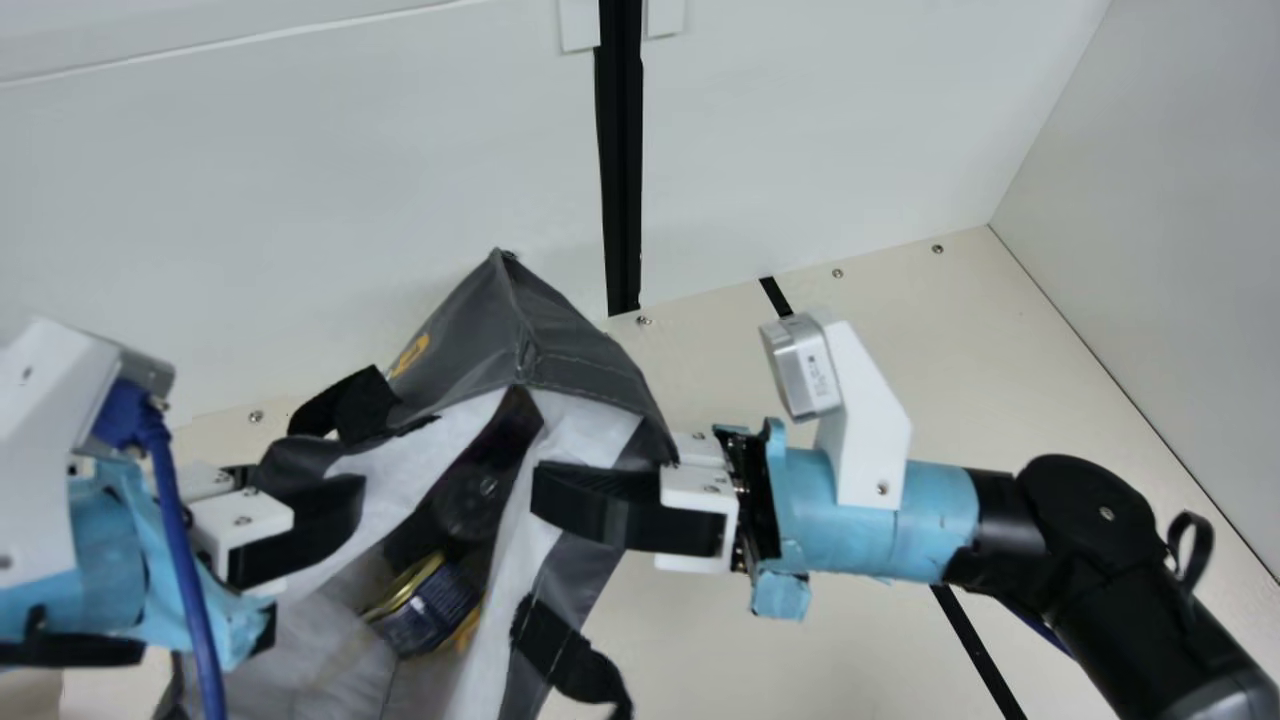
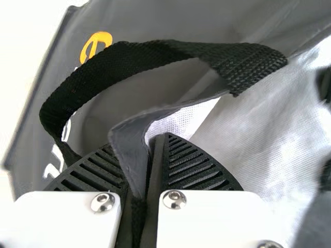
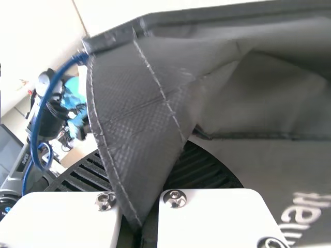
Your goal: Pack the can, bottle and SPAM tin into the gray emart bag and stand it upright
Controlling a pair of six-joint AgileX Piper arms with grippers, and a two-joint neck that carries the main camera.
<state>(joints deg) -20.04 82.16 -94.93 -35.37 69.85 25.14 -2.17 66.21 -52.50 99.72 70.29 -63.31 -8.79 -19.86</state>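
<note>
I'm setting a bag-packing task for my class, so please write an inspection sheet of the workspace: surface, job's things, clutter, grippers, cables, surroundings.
Surface: cream table, black line across it.
Job's things: gray bag open, pale lining showing; tin inside, tilted; dark item beside it, probably the bottle. Can: cannot tell.
Clutter: dark flat panel in the background.
Grippers: left tool shut on the bag's rim near a strap; right tool shut on the bag's other side.
Cables: blue cable hanging at the left arm.
Surroundings: white walls, black strip.
</note>
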